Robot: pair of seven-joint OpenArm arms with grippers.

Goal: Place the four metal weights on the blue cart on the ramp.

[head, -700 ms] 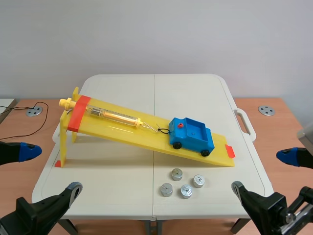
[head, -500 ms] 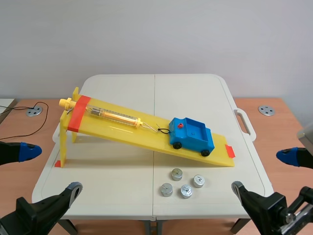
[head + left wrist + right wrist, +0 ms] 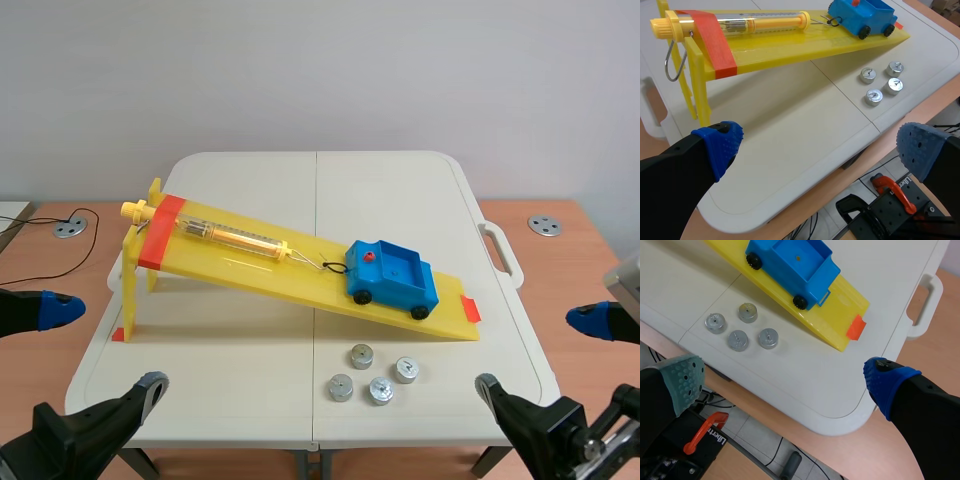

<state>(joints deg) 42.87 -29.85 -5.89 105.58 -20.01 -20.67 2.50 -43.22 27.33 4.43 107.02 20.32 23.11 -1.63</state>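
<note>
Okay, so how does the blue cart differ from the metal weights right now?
The blue cart is boxy and wheeled; the metal weights are small silver discs. The cart sits tilted on the yellow ramp; the weights stand flat on the table. Neither is gripped.

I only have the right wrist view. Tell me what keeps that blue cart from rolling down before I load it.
Observer: A black cord at the uphill end of the blue cart ties it to a clear tube lying along the ramp.
Operator: Report the other arm.
Observer: The left claw is open and holds nothing. It hangs over the near edge of the table, with the weights ahead of it, toward its right finger.
Operator: Describe the ramp's high end.
Observer: It stands raised on yellow legs, and the tube's yellow cap sticks out past it.
</note>
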